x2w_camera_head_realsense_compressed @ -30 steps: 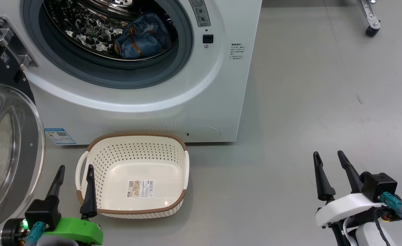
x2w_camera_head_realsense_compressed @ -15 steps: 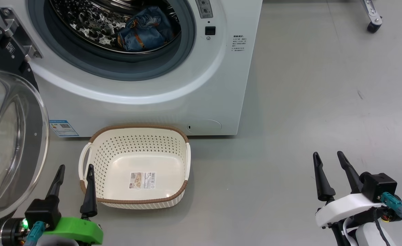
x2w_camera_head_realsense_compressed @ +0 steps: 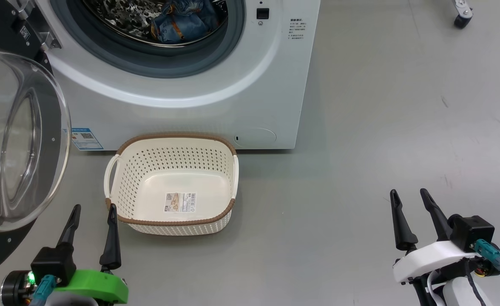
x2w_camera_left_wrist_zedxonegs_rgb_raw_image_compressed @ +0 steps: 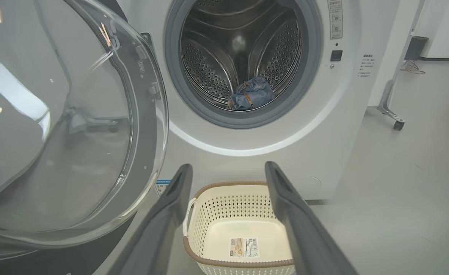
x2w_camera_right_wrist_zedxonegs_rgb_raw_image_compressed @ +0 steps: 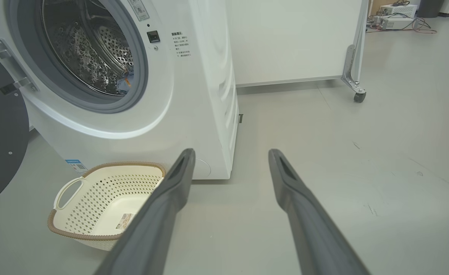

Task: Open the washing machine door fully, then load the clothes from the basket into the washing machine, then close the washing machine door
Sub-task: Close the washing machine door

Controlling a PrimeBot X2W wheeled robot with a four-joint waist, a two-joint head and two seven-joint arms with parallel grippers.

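The white washing machine (x2w_camera_head_realsense_compressed: 216,106) stands with its door (x2w_camera_head_realsense_compressed: 16,140) swung wide open at the left, its glass bowl bulging toward me. The clothes (x2w_camera_head_realsense_compressed: 182,19), a bundle of blue fabric with orange print, lie in the drum (x2w_camera_left_wrist_zedxonegs_rgb_raw_image_compressed: 252,93). The cream basket (x2w_camera_head_realsense_compressed: 171,159) sits on the floor in front of the machine with just a sticker on its bottom. My left gripper (x2w_camera_head_realsense_compressed: 93,208) is open, low at the left, just beside the basket's near left corner. My right gripper (x2w_camera_head_realsense_compressed: 407,193) is open over bare floor at the lower right, holding nothing.
A wheeled metal stand leg (x2w_camera_right_wrist_zedxonegs_rgb_raw_image_compressed: 356,82) and a white panel stand behind and to the right of the machine. Cables and equipment (x2w_camera_right_wrist_zedxonegs_rgb_raw_image_compressed: 398,13) lie on the floor far back. Grey floor (x2w_camera_head_realsense_compressed: 382,127) stretches to the right of the machine.
The whole head view has shifted, so the machine and basket sit higher in the frame: the camera moved. Both grippers stay open and in the same spots in the frame.
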